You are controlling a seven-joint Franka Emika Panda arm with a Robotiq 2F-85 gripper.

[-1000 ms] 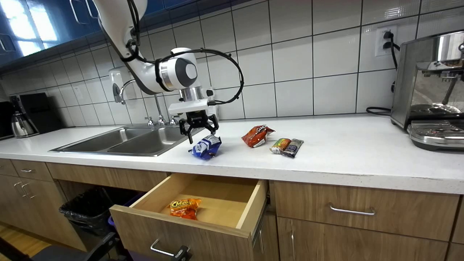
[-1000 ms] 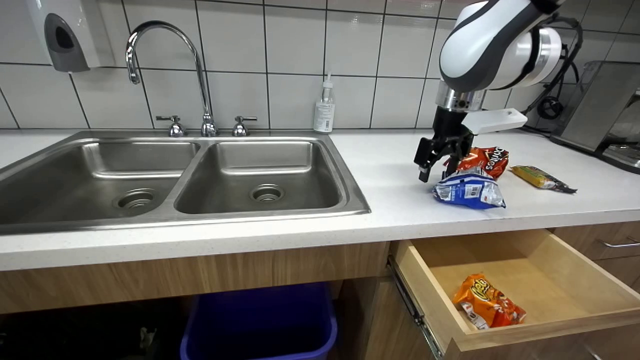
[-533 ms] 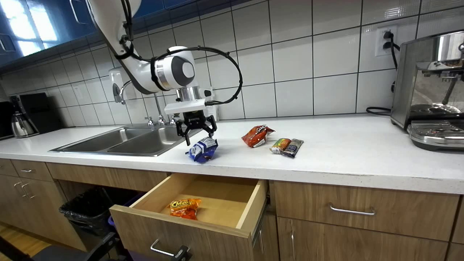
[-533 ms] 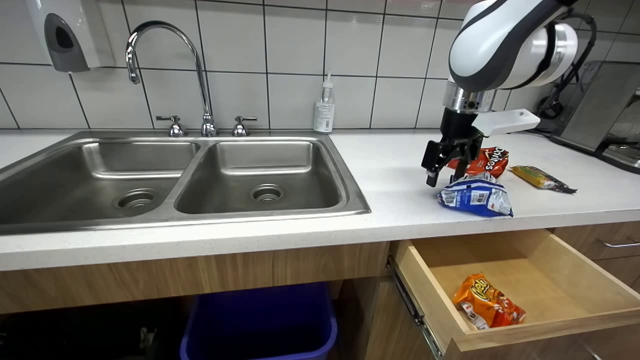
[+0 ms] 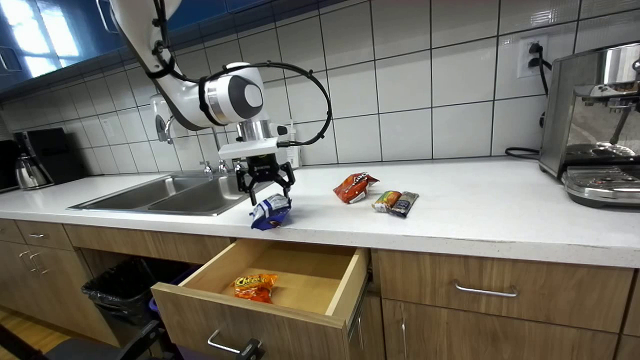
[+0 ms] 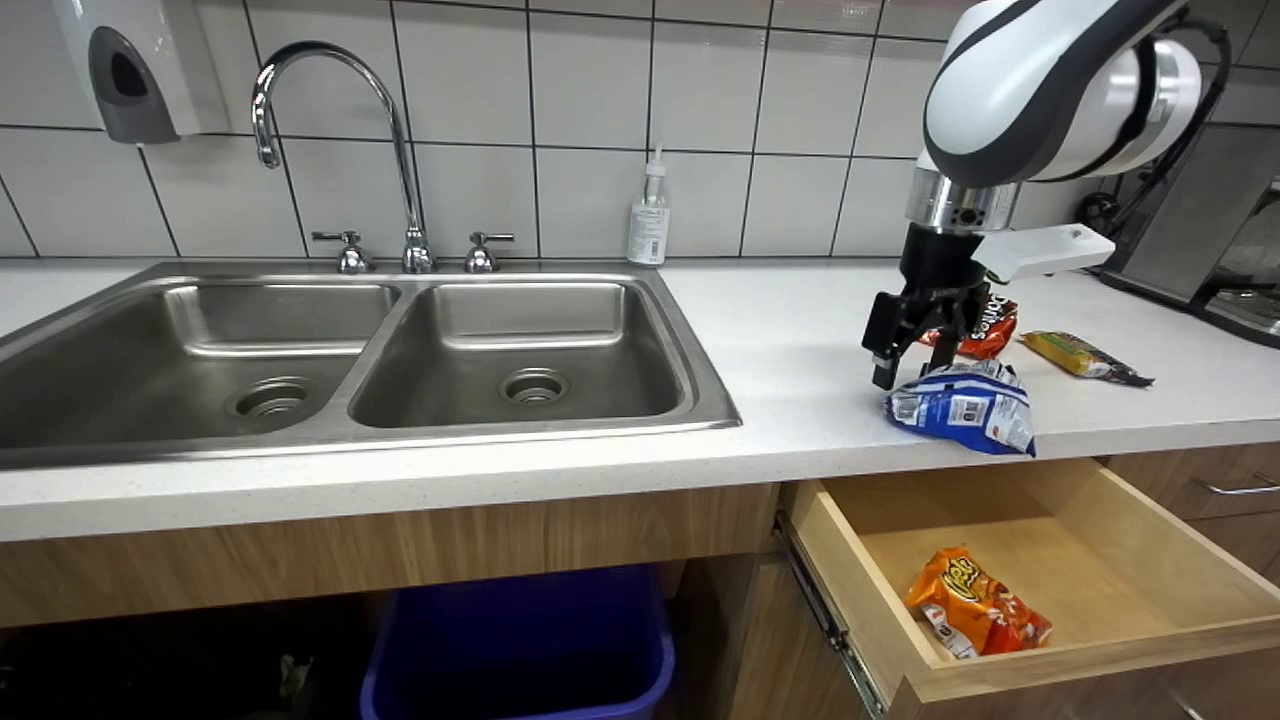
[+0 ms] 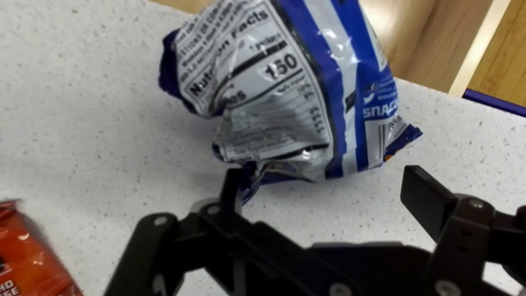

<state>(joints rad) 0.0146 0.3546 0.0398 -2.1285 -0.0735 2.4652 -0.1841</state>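
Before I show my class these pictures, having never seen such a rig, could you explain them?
The machine is a white robot arm with a black two-fingered tool at its end. The two wide views come from cameras outside it; the close-up comes from a camera on its wrist. On the white countertop lie a blue snack bag near the edge, a red Doritos bag, a yellow packet and a dark packet. An orange Cheetos bag sits in the open drawer below. Nothing is gripped: the tool's fingers stand apart, and a corner of the blue snack bag is right at one, perhaps touching.
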